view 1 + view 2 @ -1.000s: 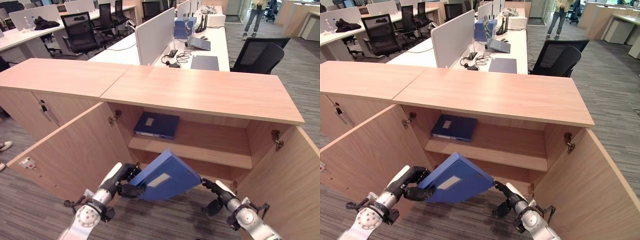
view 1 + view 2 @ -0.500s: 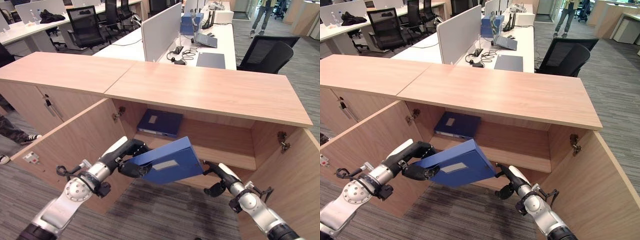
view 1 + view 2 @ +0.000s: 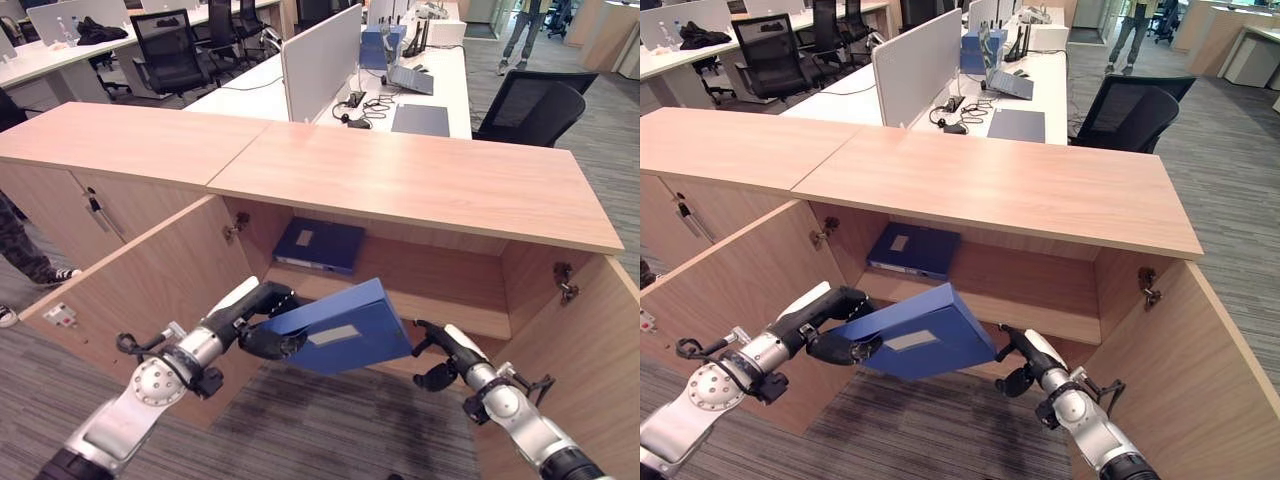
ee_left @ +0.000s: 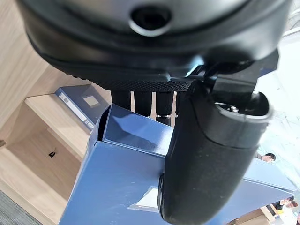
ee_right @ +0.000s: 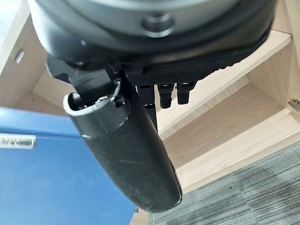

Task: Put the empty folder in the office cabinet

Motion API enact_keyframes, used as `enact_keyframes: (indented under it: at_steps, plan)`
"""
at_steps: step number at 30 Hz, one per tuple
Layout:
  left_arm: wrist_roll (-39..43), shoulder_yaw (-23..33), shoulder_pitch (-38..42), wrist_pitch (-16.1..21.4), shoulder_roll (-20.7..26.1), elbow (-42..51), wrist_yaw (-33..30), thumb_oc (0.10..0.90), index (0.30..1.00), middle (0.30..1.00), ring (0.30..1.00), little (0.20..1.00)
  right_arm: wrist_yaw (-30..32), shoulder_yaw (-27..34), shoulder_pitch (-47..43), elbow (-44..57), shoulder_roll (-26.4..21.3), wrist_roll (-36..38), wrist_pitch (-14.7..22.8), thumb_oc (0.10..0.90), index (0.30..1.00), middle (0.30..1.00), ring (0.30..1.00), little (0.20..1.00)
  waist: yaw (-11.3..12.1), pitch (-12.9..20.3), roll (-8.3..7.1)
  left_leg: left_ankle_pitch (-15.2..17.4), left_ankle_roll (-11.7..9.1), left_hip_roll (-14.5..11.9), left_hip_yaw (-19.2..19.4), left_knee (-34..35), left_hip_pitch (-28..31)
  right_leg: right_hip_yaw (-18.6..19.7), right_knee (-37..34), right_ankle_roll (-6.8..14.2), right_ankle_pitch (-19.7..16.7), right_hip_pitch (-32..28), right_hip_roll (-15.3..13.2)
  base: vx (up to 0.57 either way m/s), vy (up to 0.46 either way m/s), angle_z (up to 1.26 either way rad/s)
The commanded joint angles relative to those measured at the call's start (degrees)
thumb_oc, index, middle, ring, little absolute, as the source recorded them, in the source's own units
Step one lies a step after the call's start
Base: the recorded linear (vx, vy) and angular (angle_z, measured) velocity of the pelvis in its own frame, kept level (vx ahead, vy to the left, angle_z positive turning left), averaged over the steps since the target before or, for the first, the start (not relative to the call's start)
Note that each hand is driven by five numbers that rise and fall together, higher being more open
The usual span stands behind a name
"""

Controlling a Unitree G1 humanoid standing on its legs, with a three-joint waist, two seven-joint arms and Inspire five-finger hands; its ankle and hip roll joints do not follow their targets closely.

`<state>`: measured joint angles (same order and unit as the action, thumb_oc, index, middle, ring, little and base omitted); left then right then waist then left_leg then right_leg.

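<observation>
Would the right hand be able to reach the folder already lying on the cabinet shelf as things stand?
Probably not right away: the right hand sits low against the held folder, which hangs tilted in front of the shelf. The shelf folder lies back on the left.

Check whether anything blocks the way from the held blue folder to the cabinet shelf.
Nothing visible does. Both doors are open; the blue box folder, held in the left hand, faces bare wooden shelf beside a second blue folder.
</observation>
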<state>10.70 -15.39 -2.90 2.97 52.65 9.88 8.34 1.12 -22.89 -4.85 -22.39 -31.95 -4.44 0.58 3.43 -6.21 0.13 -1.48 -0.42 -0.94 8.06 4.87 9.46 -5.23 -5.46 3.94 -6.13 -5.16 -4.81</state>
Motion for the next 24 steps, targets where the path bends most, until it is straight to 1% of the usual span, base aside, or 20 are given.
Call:
enact_keyframes:
  at_steps: [1,7,11,16,20,21,24]
  plan:
    - [-1.28,0.81,3.3,7.8,-0.58,6.58,2.55,0.4,0.3,0.3,0.3,0.3,4.28,6.6,-7.22,10.48,0.02,3.66,5.89,0.8,0.9,0.9,0.9,0.9,-0.04,1.85,-1.13,5.52,-0.61,0.49,-5.6,0.13,1.04,-1.09,0.46,3.76,4.31,-4.72,-1.12,0.0,0.0,0.0]
    - [-3.07,2.58,1.8,7.78,-0.78,6.61,3.0,0.4,0.3,0.3,0.3,0.3,3.93,9.36,-5.91,13.78,-1.7,3.34,6.03,0.8,0.9,0.9,0.9,0.9,-0.22,1.9,-1.28,5.67,-0.58,0.48,-5.42,0.13,1.23,-1.02,0.46,3.81,4.31,-4.76,-1.12,0.0,-0.001,-0.02]
    - [-4.72,4.06,0.68,7.67,-1.37,6.16,3.42,0.4,0.3,0.3,0.3,0.3,4.02,12.77,-4.54,17.55,-4.48,0.92,6.12,0.8,0.9,0.9,0.9,0.9,-0.49,1.96,-1.36,5.7,-0.53,0.47,-5.41,0.13,1.16,-0.92,0.46,3.76,4.35,-4.61,-1.05,0.0,0.0,0.0]
    - [-5.39,5.24,-0.07,7.6,-1.64,6.21,3.71,0.4,0.3,0.3,0.3,0.3,3.53,15.31,-4.01,21.15,-6.46,0.82,6.48,0.8,0.9,0.9,0.9,0.9,-0.74,2.05,-1.59,5.67,-0.5,0.48,-5.38,0.13,0.93,-0.91,0.46,3.75,4.19,-4.33,-1.02,0.0,0.0,0.0]
    - [-6.17,5.59,-0.01,7.59,-2.07,5.65,4.06,0.4,0.3,0.3,0.3,0.3,-0.34,15.11,-3.52,24.11,-7.36,5.85,7.34,0.8,0.9,0.9,0.9,0.9,-0.86,2.01,-1.93,5.67,-0.59,0.43,-5.34,0.13,0.9,-0.94,0.46,3.71,4.16,-4.38,-0.98,0.0,0.0,0.0]
    - [-7.22,6.08,-0.01,7.74,-2.23,5.24,4.15,0.4,0.3,0.3,0.3,0.3,-2.79,15.02,-2.97,25.93,-8.27,7.68,7.62,0.8,0.9,0.9,0.9,0.9,-0.89,2.03,-2.09,5.7,-0.64,0.43,-5.32,0.13,0.85,-0.97,0.46,3.7,4.22,-4.32,-0.94,0.0,0.0,0.0]
    - [-9.34,7.27,-0.7,8.05,-2.48,4.65,4.34,0.4,0.3,0.3,0.3,0.3,-4.56,16.63,-2.04,27.04,-9.65,9.59,7.78,0.8,0.9,0.9,0.9,0.9,-0.9,2.15,-2.17,5.71,-0.76,0.33,-5.27,0.13,0.84,-1.03,0.46,3.7,4.34,-4.31,-0.93,0.0,0.0,0.0]
